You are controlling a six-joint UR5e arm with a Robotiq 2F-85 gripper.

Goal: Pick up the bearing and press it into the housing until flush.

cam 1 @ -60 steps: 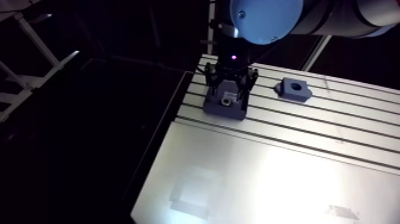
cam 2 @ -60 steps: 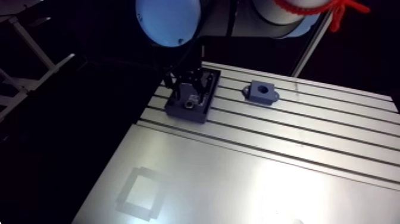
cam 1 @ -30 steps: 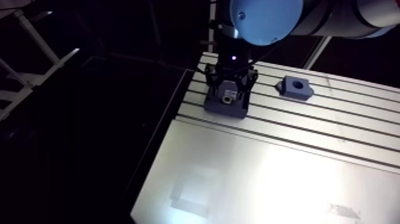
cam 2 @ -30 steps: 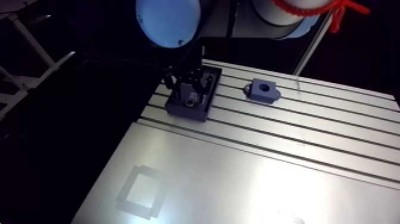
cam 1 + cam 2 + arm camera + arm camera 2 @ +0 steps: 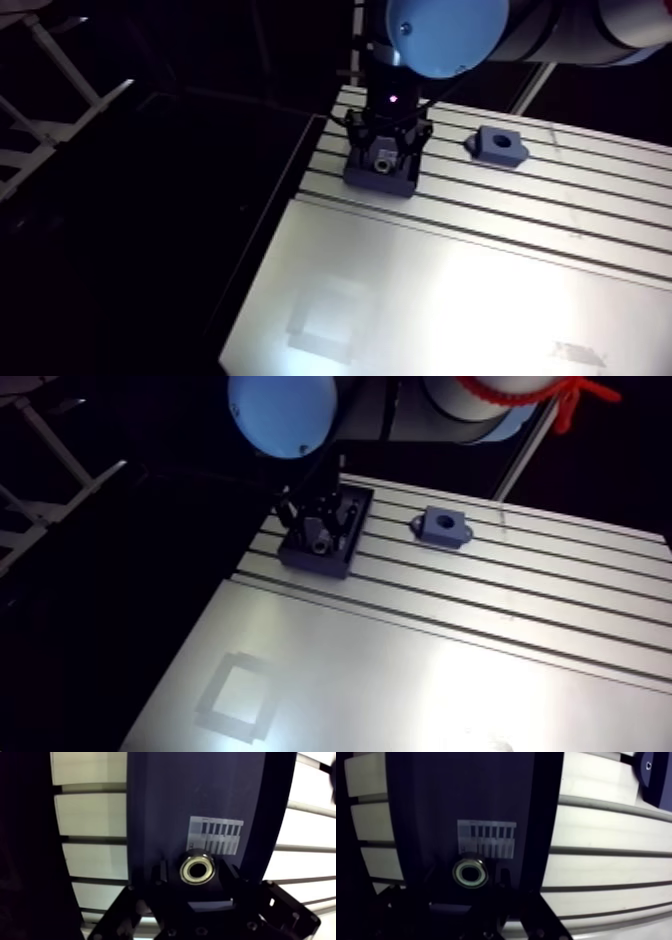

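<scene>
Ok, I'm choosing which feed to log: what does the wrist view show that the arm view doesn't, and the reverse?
Wrist view only: the fingers on either side of the bearing, and the bars on the label. Arm view only: the whole housing and a taped square. Both: the gripper, the tray and the table.

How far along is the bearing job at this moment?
Done: the gripper is positioned at the bearing, which lies on the dark tray. In hand: the pickup; whether the bearing is gripped cannot be told. Left: carrying it to the housing, whose hole looks empty, and pressing it flush.
</scene>
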